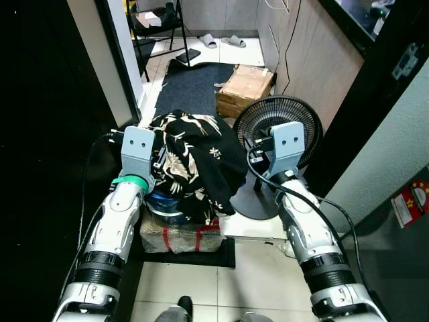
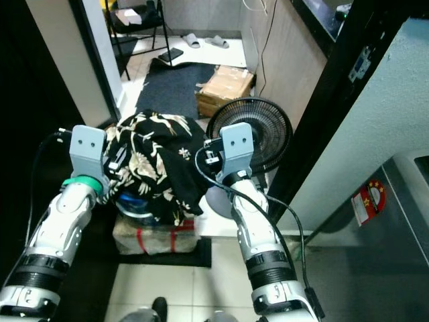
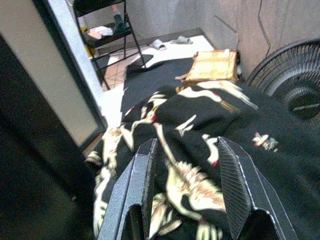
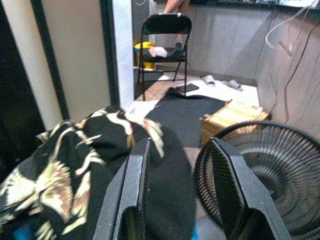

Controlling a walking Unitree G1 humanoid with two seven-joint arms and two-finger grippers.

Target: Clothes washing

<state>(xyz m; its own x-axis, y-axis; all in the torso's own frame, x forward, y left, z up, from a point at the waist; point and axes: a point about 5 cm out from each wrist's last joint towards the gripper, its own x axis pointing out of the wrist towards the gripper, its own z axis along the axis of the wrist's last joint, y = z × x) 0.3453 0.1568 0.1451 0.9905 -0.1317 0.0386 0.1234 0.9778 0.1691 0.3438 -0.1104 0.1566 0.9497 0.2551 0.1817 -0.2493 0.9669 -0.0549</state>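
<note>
A black garment with a white crane print (image 1: 194,157) lies heaped over a blue basin (image 1: 164,201), which stands on a wrapped package (image 1: 181,238). My left gripper (image 3: 187,150) is open at the heap's left side, its fingers (image 3: 137,175) spread just above the cloth and holding nothing. My right gripper (image 4: 179,145) is open too, at the heap's right edge, between the garment (image 4: 85,160) and the fan (image 4: 260,160). From the head, both wrists' grey housings hide the fingers.
A black floor fan (image 1: 278,124) stands close on the right, on a dark grey base. Beyond lie a cardboard box (image 1: 244,87), a dark mat (image 1: 191,84), a folding chair (image 1: 157,27) and slippers (image 1: 221,41). Walls and a door frame close in on both sides.
</note>
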